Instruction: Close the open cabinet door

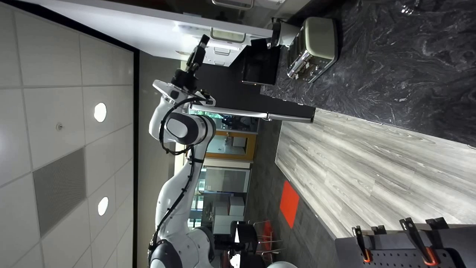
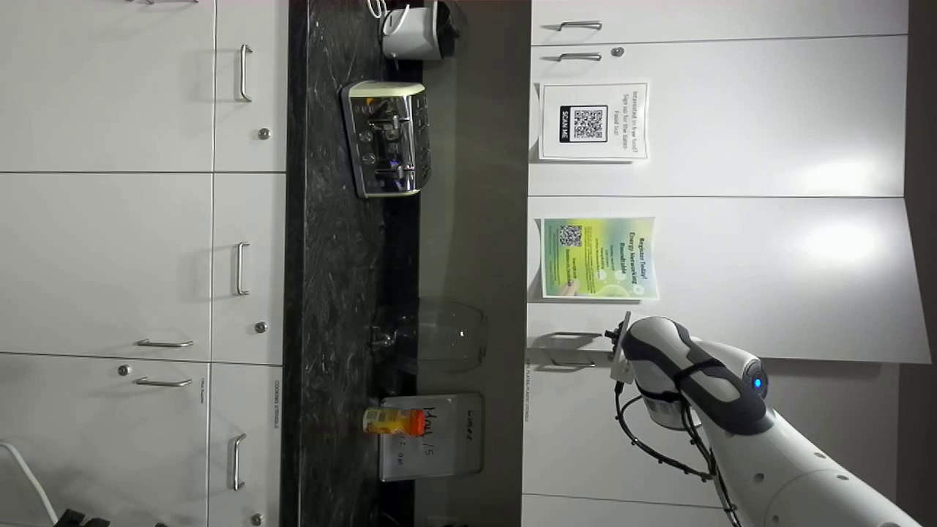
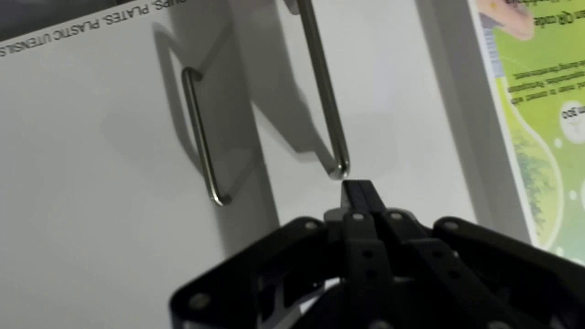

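In the wrist view, can see the gripper point(image 3: 358, 185) fully closed, with fingertips point(image 3: 350, 196) pressed together and nothing gripped, just beside one end of the bar handle point(image 3: 322, 87) on the cabinet door point(image 3: 397, 68). Cannot tell contact from a slight gap between fingertips and door. To the right, can read lettering point(image 3: 75, 30) for cups, plates and plastic utensils on the neighbouring panel point(image 3: 114, 183); to the left, can make out part of a green flyer point(image 3: 544, 137) on the same door. In an exterior view turned on its side, can find the cabinet door among the wall cabinets point(image 2: 768, 124), slightly ajar, with the right edge standing out from the neighbouring panel and with the arm point(image 2: 739, 402) partly covering that edge and hiding most of the gripper. Along the dark counter point(image 2: 329, 293), can spot a toaster point(image 2: 388, 139) to the left and, to the right, an orange-capped yellow jar point(image 2: 388, 421) just in front of a small whiteboard point(image 2: 439, 457). In an exterior view looking along the counter, can see the toaster near, a black box-shaped appliance point(image 1: 262, 61) farther off and a red floor square point(image 1: 289, 204) far away, with the arm stretched from the left toward the cabinet door at right and with the gripper near that door.
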`<state>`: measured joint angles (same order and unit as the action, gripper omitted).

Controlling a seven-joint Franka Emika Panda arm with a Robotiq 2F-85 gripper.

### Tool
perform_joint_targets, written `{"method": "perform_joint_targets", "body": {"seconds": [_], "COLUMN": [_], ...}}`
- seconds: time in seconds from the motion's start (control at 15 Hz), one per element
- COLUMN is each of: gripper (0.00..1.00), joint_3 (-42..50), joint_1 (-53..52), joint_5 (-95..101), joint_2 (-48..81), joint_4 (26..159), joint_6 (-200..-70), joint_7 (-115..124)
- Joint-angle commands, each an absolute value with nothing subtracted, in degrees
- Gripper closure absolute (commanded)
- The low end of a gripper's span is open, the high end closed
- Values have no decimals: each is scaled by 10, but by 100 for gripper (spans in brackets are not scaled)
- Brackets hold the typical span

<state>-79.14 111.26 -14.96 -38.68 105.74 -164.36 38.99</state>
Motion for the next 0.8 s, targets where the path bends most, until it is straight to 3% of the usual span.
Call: {"method": "perform_joint_targets", "body": {"seconds": [0.0,0.33,0.73], "gripper": [100,100,100], "joint_3": [-814,-751,-580], "joint_1": [1080,938,690], "joint_5": [-141,-147,-156], "joint_2": [-281,-191,-169], "joint_4": [1056,1081,1111], "joint_6": [-1688,-1674,-1617], "joint_7": [337,286,300]}}
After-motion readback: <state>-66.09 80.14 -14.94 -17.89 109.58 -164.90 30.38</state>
